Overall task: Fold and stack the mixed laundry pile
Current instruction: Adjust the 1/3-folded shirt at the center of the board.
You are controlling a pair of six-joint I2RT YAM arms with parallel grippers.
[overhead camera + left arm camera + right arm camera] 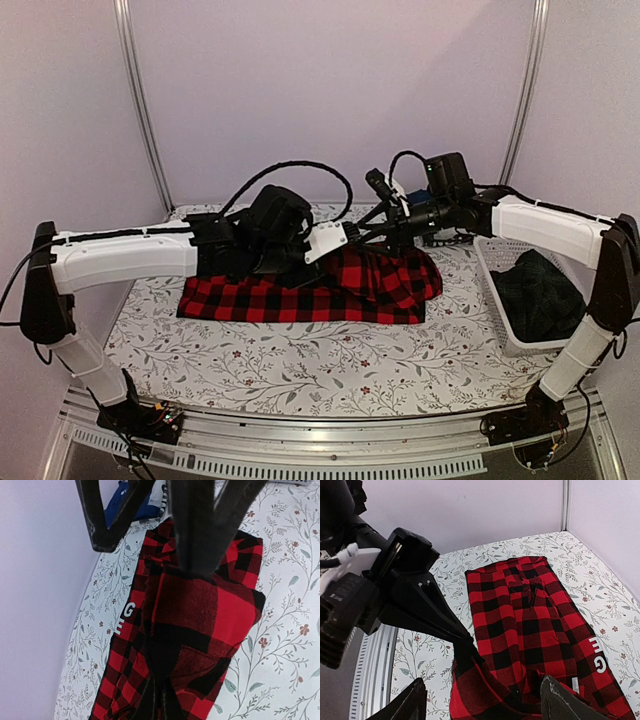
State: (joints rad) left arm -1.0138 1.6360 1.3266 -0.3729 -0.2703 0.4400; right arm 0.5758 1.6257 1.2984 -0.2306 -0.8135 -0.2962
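The red-and-black checked flannel shirt point(300, 295) is where the action is. It lies stretched left to right across the middle of the tabletop point(300, 375), flat along its left part and bunched up at its right end, where both arms meet over it.

The left gripper point(195, 567) is clenched on a ridge of that flannel. Its wrist view shows the dark fingers pinched together on a raised fold, with the cloth draping away below. My read is that it holds the fold up so an edge can be carried over the flat part.

The right gripper point(485, 702) stands released, its fingers spread wide to either side of the lifted cloth and not squeezing it. It looks placed to take the neighbouring stretch of hem, so that two holds could keep the fold line straight, though that is a guess.

Now the count. Three garments are in view:
- The flannel shirt, with white lettering near one edge.
- A dark plaid garment point(540, 290), heaped in the white lattice basket point(492, 285) at the right side of the tabletop, well apart from the shirt and waiting its turn.
- A navy blue one point(122, 502), seen best from the left wrist, just past the end of the flannel.

That makes one basket and two grippers, one gripping and one free. I see no finished stack, so I judge the task to be in its early stages.
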